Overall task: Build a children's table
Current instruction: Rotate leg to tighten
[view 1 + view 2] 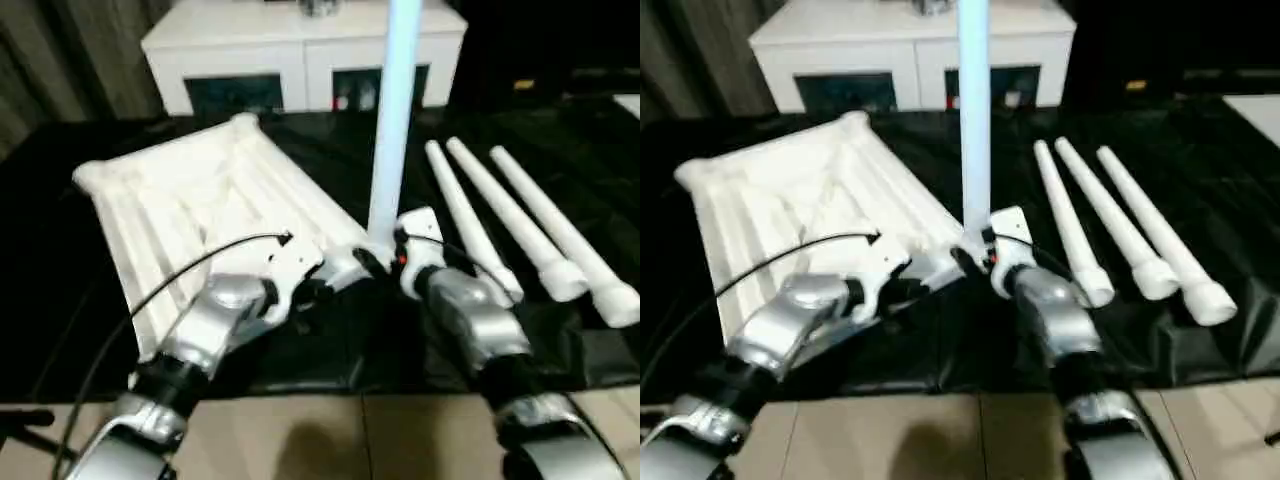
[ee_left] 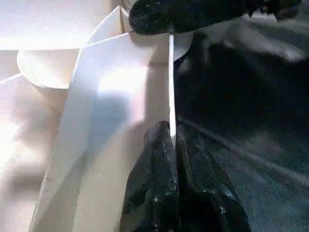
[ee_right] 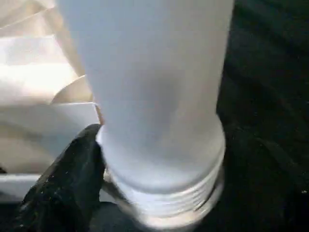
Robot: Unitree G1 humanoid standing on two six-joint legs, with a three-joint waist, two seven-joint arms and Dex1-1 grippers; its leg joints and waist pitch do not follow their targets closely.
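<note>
- Nearest us, our left gripper [image 2: 166, 72] pinched the thin rim of the tabletop [image 1: 190, 200] at its near right corner, one black finger [image 2: 164, 193] on each side of the edge.
- Just beside it, our right gripper [image 1: 385, 262] was open around the upright leg [image 1: 392, 120], a finger [image 3: 67, 183] pressed against its base (the threaded end sat at the corner socket; how deep, we could not tell).
- The tabletop lay underside up on the black table [image 1: 330, 340], slanting away to our left.
- Three more legs [image 1: 1125, 225] lay side by side to the right, well apart from the tabletop.
- Farthest back stood a white cabinet [image 1: 300, 50].
</note>
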